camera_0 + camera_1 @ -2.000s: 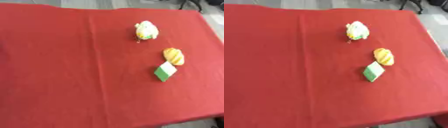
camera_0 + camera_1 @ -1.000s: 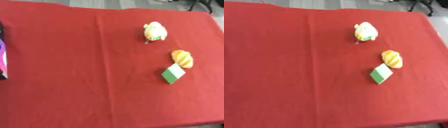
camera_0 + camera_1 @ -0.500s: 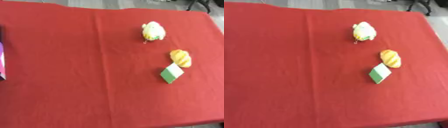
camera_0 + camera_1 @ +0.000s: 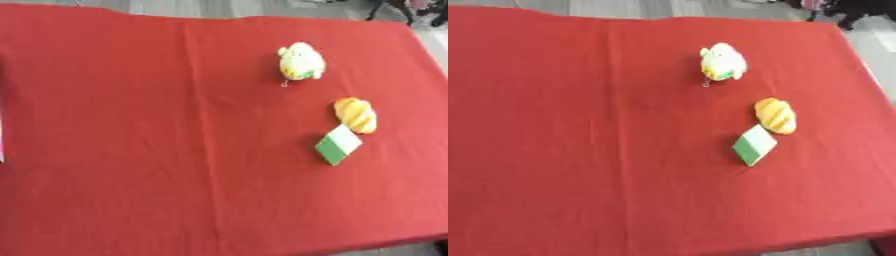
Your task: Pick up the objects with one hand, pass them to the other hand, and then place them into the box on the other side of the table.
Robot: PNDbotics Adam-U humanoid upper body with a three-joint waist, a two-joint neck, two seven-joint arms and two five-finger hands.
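Red cloth (image 4: 131, 150): creased, broad bare left expanse. Right side: pale plush toy (image 4: 301, 61); orange ribbed bread-shaped piece (image 4: 355, 114) touching green-white block (image 4: 338, 145). One hand partly seen; fingers untellable.

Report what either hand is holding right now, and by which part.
Nothing is held. Only part of one hand is in view; the pale plush toy, the yellow bread-shaped toy and the green-and-white block all lie untouched on the red cloth.
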